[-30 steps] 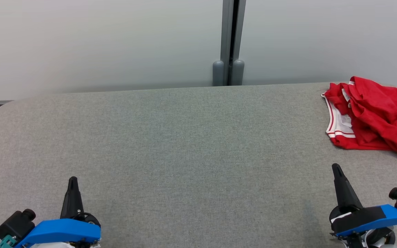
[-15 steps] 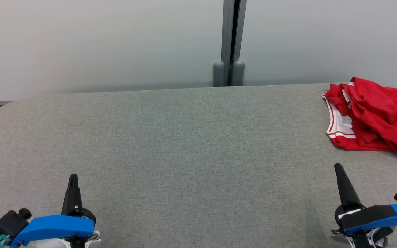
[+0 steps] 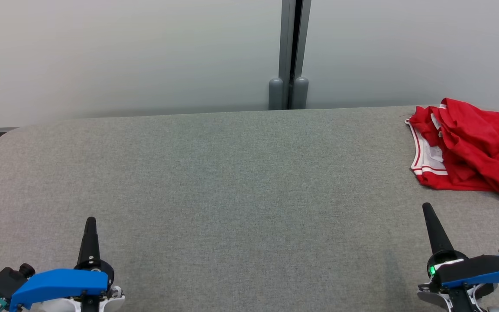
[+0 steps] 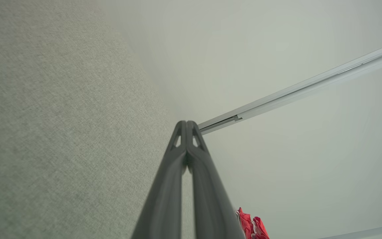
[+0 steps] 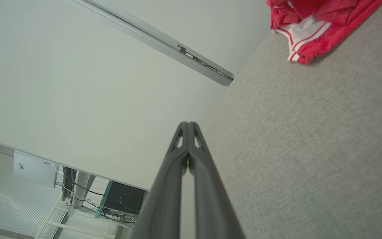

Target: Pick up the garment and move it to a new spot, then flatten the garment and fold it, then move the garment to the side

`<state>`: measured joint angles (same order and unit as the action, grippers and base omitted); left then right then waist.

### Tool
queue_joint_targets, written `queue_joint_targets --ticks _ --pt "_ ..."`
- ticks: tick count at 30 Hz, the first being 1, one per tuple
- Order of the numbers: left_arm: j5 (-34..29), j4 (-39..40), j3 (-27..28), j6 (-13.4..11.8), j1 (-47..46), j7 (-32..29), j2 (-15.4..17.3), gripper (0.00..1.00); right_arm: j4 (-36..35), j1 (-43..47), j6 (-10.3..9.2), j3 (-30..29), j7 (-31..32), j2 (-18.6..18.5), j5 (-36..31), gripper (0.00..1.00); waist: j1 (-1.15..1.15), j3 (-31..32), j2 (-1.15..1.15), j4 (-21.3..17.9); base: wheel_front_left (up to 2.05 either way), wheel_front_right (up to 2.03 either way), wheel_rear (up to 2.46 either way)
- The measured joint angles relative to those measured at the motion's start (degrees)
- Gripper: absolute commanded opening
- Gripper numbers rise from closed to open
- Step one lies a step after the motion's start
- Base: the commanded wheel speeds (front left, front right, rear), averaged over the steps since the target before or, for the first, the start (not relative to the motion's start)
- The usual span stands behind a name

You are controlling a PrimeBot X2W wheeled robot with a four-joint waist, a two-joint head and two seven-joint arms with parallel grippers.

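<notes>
Garment (image 3: 470, 151) lay bunched at the frame's right edge on the table (image 3: 232, 182); left gripper (image 3: 90, 222) and right gripper (image 3: 426, 208), both pinched closed and empty, rested at the bottom corners, seemingly parked clear of it.

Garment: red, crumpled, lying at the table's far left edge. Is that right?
No, wrong side. The garment is red, crumpled, and lies at the table's far right edge, as the head view shows.
</notes>
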<state>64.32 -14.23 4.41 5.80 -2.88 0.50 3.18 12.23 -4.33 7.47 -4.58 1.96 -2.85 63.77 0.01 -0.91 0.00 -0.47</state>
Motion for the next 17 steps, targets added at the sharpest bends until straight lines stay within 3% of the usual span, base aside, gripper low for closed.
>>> queue_joint_targets --ticks 17 --pt "9.3 0.0 0.5 0.5 -1.1 -2.4 -0.1 0.0 0.6 -0.3 0.0 -0.7 1.5 0.0 9.5 0.0 0.0 0.2 0.0 0.1 0.0 0.0 0.0"
